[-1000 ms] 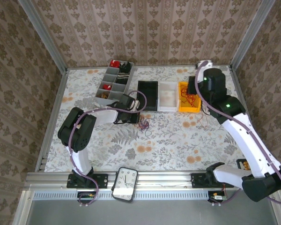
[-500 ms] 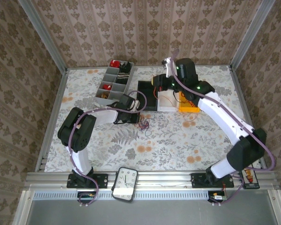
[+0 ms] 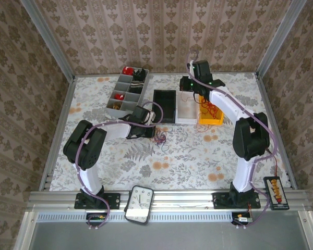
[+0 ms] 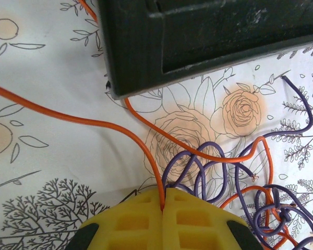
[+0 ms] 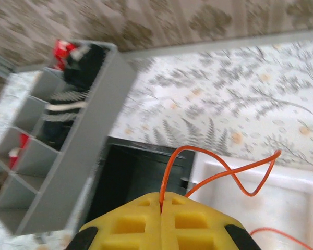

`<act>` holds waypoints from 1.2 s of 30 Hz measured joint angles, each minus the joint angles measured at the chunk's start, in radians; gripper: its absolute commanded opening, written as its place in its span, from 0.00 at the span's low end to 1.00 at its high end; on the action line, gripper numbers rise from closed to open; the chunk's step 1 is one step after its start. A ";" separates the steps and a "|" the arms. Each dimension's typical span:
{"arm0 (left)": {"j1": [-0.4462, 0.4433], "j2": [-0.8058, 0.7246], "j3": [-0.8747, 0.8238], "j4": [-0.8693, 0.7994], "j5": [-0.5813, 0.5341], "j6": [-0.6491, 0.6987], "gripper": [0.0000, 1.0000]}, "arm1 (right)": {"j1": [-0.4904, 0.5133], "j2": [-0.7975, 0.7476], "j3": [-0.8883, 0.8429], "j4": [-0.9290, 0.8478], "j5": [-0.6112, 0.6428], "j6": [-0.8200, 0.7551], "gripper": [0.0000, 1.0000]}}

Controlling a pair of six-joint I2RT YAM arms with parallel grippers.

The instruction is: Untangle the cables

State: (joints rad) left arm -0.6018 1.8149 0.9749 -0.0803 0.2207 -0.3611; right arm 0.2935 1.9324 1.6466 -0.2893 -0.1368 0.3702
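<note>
Orange cable (image 4: 94,123) pinched between closed jaws of left gripper (image 4: 163,204); purple cables (image 4: 275,211) tangled at its 3 o'clock, black tray (image 4: 198,41) at 12. Right gripper (image 5: 160,199) clamped on second orange cable (image 5: 227,170) above white tray (image 5: 281,198); grey divided tray (image 5: 94,146) at 9 o'clock.

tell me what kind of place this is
Likely a robot test cell dressed as a room: wallpapered panels in aluminium framing, a floral-covered table, and a grey divided tray.
</note>
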 measured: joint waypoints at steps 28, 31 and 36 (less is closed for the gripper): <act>0.000 0.000 -0.002 0.003 0.004 0.000 0.00 | 0.014 -0.370 -0.422 -0.088 0.134 -0.051 0.46; 0.000 0.003 0.002 0.001 0.008 0.000 0.00 | 0.026 -0.372 -0.495 -0.121 0.133 -0.056 0.47; 0.001 0.010 0.013 -0.013 0.013 0.000 0.00 | 0.032 -0.366 -0.546 -0.195 0.146 -0.053 0.48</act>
State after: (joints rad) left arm -0.6006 1.8244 0.9882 -0.0929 0.2337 -0.3611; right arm 0.3252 1.5661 1.1007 -0.4839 0.0090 0.3176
